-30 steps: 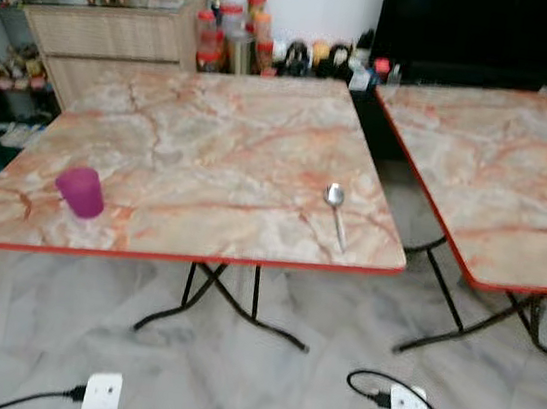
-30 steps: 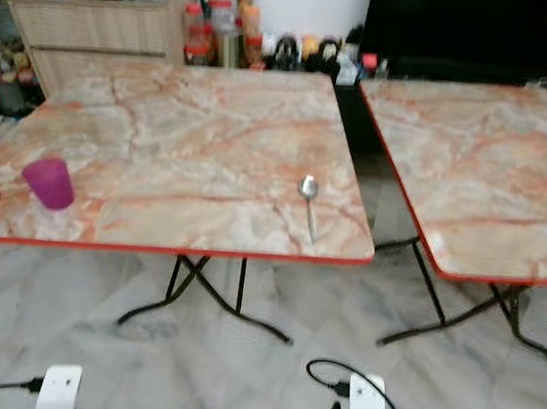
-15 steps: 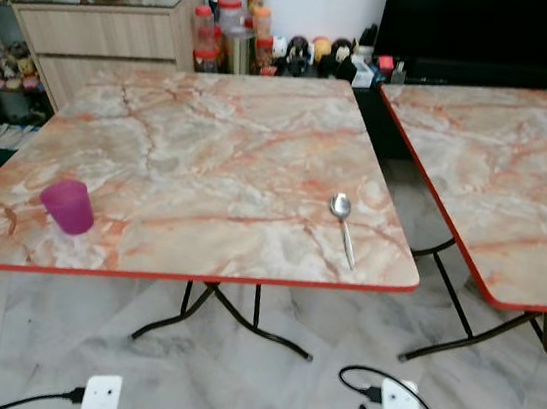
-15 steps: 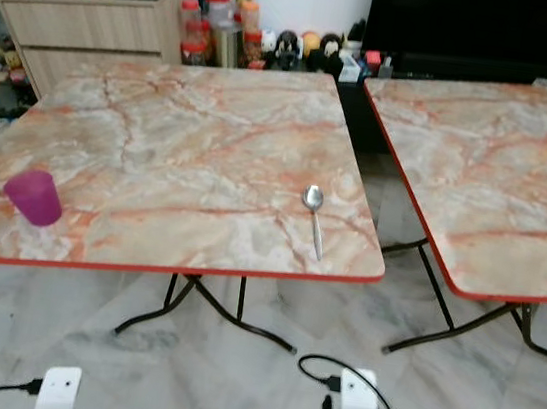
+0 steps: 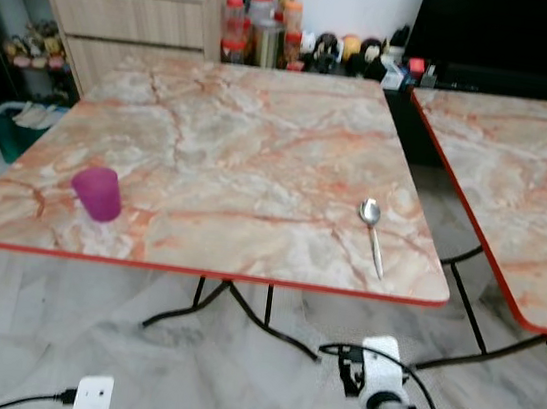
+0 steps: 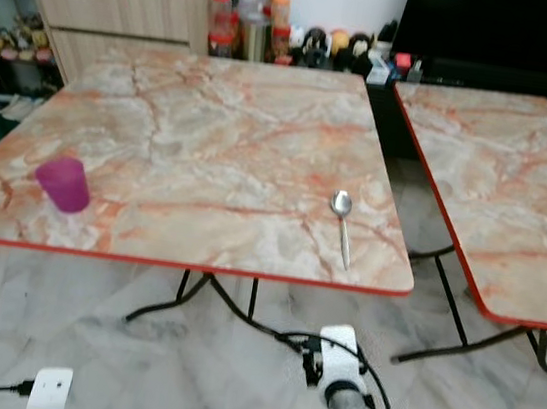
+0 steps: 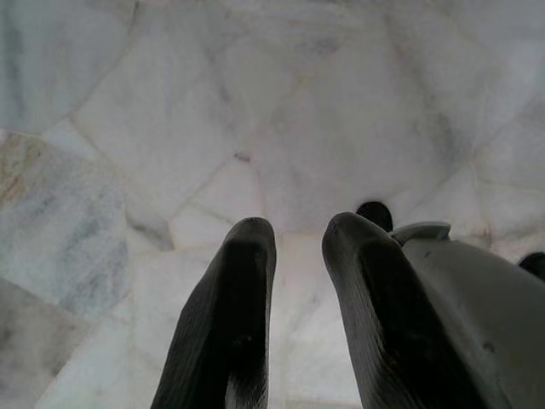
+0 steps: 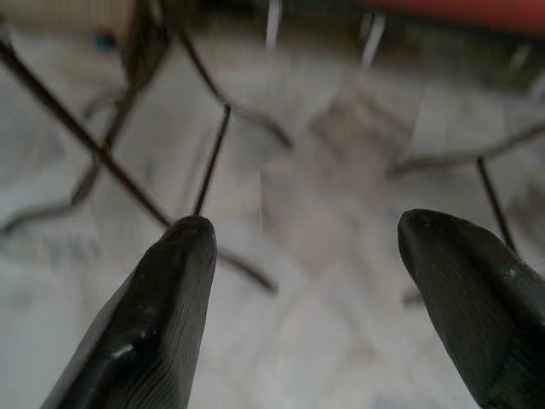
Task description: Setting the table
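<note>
A purple cup (image 5: 98, 193) stands upright near the front left edge of the marble-patterned table (image 5: 242, 140). A metal spoon (image 5: 371, 235) lies near the table's front right corner, bowl away from me. My right arm (image 5: 383, 385) reaches forward low in front of the table, below its edge. In its wrist view, the right gripper (image 8: 311, 230) is open and empty, facing the table's black legs (image 8: 111, 162) and the floor. My left arm (image 5: 94, 398) hangs low. Its gripper (image 7: 298, 234) is shut over the marble floor, holding nothing.
A second marble table (image 5: 518, 186) stands to the right, with a narrow gap between the two. Behind are a wooden cabinet (image 5: 136, 20), jars and bottles (image 5: 267, 27) beside it, and a dark TV unit (image 5: 518, 35). A green bin (image 5: 22, 126) sits far left.
The whole picture has shifted: the camera has come nearer the table and swung a little. My right arm has risen and extended forward. Cup and spoon lie where they were.
</note>
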